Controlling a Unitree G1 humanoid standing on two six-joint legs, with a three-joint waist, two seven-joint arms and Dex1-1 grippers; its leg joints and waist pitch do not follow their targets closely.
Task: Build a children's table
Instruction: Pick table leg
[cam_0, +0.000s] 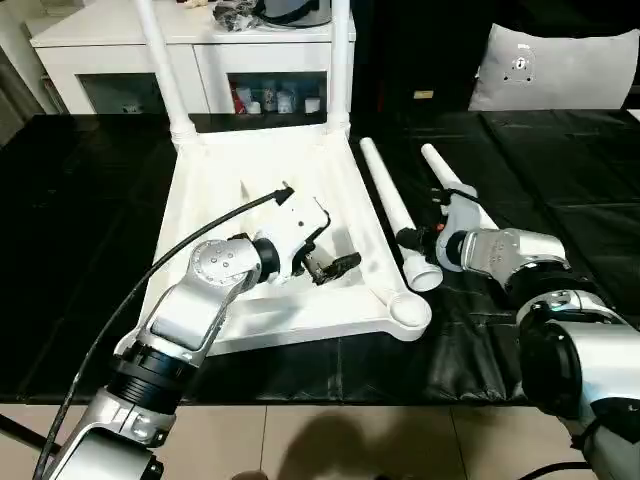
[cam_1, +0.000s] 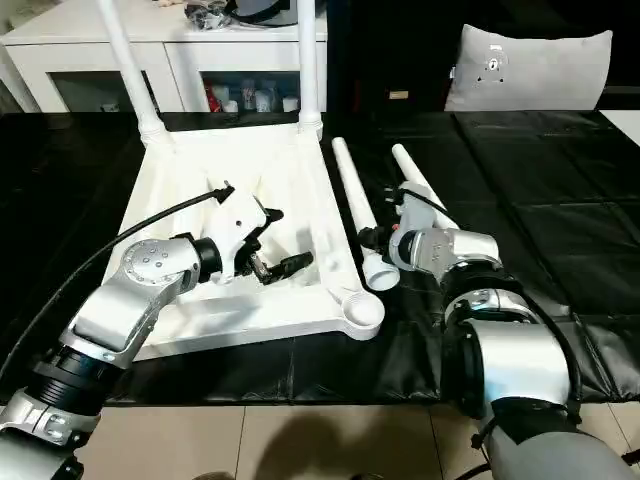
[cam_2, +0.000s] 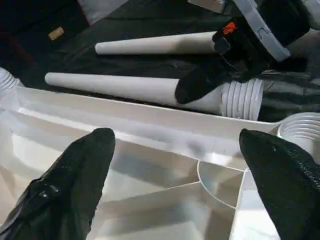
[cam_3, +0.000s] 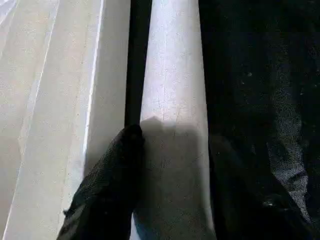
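From my head, I am looking down at the top lying upside down on the black mat, ribs up. Two legs are standing in its far corner sockets. Two more are lying on the mat just beside its right edge: a near leg and a far leg. The near right socket is sitting empty, so by my reckoning the job is half done, with two legs left to fit.

My left claw is hovering over the ribs, fingers spread and holding nothing. My right claw is sitting at the thick end of the near leg.

Along my left wrist, my two fingers are standing wide apart above the ribs, and beyond the rim my right claw is reaching onto the near leg by its threaded end.

Along my right wrist, my fingers are straddling the near leg, pinching it.
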